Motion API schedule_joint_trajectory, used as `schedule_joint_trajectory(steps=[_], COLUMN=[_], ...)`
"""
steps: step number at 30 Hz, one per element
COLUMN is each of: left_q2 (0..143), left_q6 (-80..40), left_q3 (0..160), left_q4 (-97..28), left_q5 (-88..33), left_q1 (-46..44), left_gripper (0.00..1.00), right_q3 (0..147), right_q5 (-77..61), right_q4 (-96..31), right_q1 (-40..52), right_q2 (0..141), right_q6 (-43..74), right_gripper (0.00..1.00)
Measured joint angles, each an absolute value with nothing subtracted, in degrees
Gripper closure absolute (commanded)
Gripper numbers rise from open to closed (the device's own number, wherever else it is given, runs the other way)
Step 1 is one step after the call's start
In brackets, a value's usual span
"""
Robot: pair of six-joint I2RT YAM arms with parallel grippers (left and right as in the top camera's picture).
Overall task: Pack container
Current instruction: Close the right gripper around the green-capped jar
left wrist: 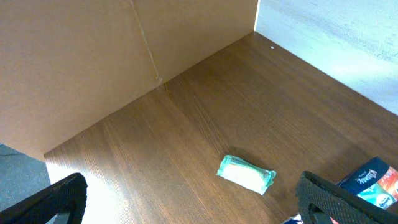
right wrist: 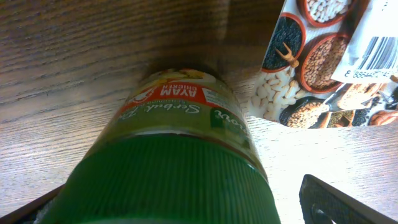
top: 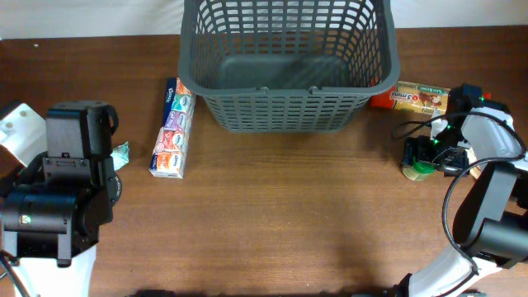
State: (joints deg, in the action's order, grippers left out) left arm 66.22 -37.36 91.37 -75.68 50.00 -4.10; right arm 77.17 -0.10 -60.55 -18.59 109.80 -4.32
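The left gripper [left wrist: 189, 198] hangs over the wood, jaws spread wide and empty, with a small green-and-white plastic packet [left wrist: 245, 174] just ahead. The right gripper [right wrist: 180, 208] straddles a round jar with a green ribbed lid and a green-and-red label [right wrist: 177, 118]. Its jaws are wide, with a gap showing at one finger. An off-centre squeeze could skid or tip the jar into the printed bean packet [right wrist: 323, 62] just beside it. At the far side stands the large dark grey slotted plastic basket [top: 285, 111], apparently empty. Its far rim is cut off, the jar's base is hidden, and an orange-red object at the basket's right corner is a printed food box.
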Motion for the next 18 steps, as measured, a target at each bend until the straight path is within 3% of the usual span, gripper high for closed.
schedule_joint_trajectory(steps=[18], left_q2=[66.22], left_q6=[-37.36], left_q3=[91.37], left_q4=[-75.68], left_q5=[50.0], left_q1=[-4.1], left_gripper=[0.01], right_q3=[77.14], right_q5=[1.28], right_q4=[-60.58], right_q1=[-16.1], right_q2=[109.8], right_q6=[-4.32], right_gripper=[0.01])
